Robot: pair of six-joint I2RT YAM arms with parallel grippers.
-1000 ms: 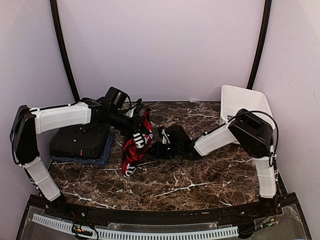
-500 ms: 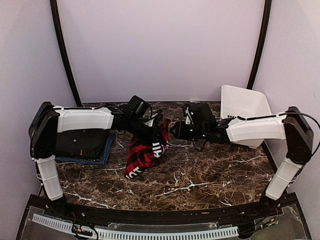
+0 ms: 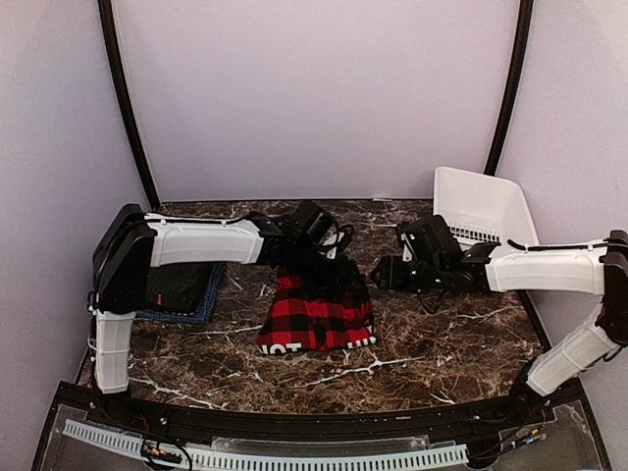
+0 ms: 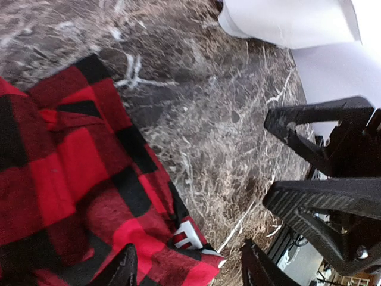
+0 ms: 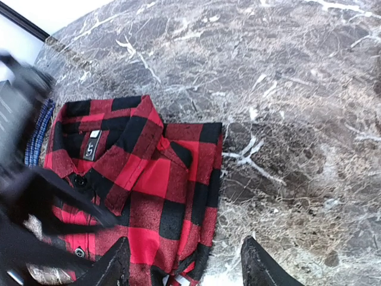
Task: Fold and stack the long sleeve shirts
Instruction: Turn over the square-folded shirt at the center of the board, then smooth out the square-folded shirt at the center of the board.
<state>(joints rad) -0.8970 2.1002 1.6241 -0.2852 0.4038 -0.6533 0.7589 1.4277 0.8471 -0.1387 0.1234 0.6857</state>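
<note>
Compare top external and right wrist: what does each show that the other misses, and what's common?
Only top external: the black shirt at the left and the white basket at the far right. Only right wrist: a collar, grey label and buttons. Both: the red-and-black checked shirt those belong to, lying on the marble table.

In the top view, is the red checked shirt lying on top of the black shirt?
No, the red checked shirt lies on the bare table, apart from the black shirt.
</note>
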